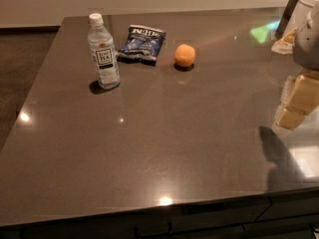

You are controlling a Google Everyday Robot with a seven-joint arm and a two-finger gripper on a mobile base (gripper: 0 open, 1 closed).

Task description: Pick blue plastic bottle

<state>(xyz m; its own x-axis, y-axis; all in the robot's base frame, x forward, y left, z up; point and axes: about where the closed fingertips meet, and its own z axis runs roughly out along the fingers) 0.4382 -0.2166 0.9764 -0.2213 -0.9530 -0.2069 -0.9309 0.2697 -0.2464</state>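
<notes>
the blue plastic bottle (103, 51), label print not legible, is stood upright far left on the table (149, 143) near a dark-blue snack bag (142, 43); the hand (297, 106) is seen well apart at the right edge, state can't be told.

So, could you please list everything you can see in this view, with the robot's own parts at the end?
blue plastic bottle: one, clear bluish with white cap and label, upright at the table's far left.
snack bag: one, dark blue, lying flat just right of the bottle, not touching it.
orange fruit: one, orange, right of the bag, apart from it.
pale item: one, whitish-yellow, at the table's far right; too unclear to name.
table: one, glossy dark grey-brown, fills most of the view.
arm: one, white-grey, top right corner.
gripper: one, yellowish, at the right edge above the table, far from the bottle.
</notes>
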